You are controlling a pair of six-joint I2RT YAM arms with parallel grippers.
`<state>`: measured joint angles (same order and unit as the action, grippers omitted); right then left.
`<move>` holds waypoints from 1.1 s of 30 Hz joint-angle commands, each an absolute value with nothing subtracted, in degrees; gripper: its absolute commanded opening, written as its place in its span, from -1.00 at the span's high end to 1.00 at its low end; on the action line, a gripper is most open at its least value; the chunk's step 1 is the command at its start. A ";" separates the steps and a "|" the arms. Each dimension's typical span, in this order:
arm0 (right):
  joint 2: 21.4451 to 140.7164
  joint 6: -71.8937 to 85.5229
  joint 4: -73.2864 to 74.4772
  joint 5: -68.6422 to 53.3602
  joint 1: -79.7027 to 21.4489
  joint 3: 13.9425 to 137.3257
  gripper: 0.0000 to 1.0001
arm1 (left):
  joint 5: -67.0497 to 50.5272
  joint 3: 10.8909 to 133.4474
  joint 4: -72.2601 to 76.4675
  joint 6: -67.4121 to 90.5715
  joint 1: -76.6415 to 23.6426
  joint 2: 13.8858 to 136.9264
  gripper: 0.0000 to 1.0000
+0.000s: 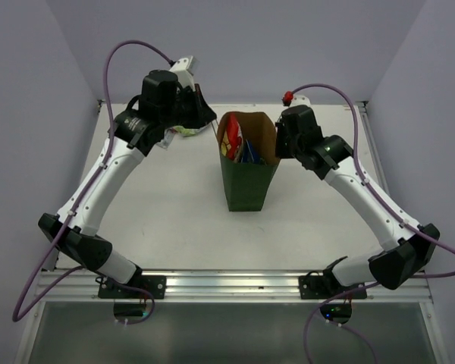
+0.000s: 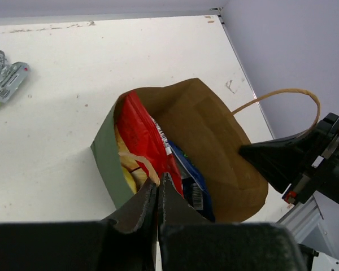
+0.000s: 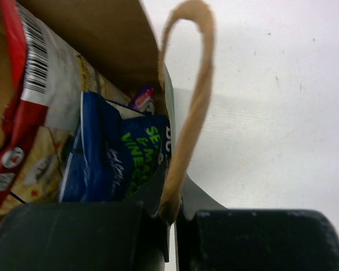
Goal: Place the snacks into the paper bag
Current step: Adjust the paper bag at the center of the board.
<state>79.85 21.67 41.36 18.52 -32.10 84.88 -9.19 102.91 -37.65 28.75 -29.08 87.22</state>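
Observation:
The dark green paper bag (image 1: 246, 178) stands upright mid-table with its mouth open. Inside it are the red-white-yellow chip bag (image 2: 140, 134), a blue packet (image 3: 110, 161) and a sliver of a purple packet (image 3: 142, 97). My right gripper (image 3: 172, 197) is shut on the bag's tan right handle (image 3: 189, 113) at the bag's right rim; it also shows in the top view (image 1: 282, 144). My left gripper (image 2: 158, 183) is shut, hovering over the bag's left rim (image 1: 206, 115). The other handle (image 2: 140, 162) curls up to its tips. A silver-grey foil packet (image 2: 5, 79) lies on the table to the left.
The white table (image 1: 174, 220) has a raised rim along its sides and purple walls around it. The silver packet, with a green bit beside it, lies under my left wrist (image 1: 174, 133). My right arm's black wrist (image 2: 305, 164) shows beside the bag.

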 commanded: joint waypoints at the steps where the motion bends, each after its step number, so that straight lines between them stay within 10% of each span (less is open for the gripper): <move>1: 78.21 22.06 40.24 19.16 -32.17 85.59 1.00 | -6.94 108.26 -35.76 27.60 -28.57 86.48 1.00; 11: 76.73 23.47 40.34 15.38 -32.26 83.41 0.92 | -11.60 102.66 -35.77 28.92 -28.56 85.78 0.75; 21: 75.15 21.10 39.64 9.05 -32.17 87.54 -0.06 | -8.36 106.52 -35.59 25.49 -28.48 83.50 -0.48; 33: 70.58 13.19 39.99 6.94 -32.17 92.20 -0.92 | 7.98 110.56 -37.09 17.68 -27.07 80.42 -0.99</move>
<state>73.45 17.17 41.54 8.32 -32.23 89.34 0.75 108.01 -38.44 21.78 -28.03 81.95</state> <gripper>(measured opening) 0.942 0.985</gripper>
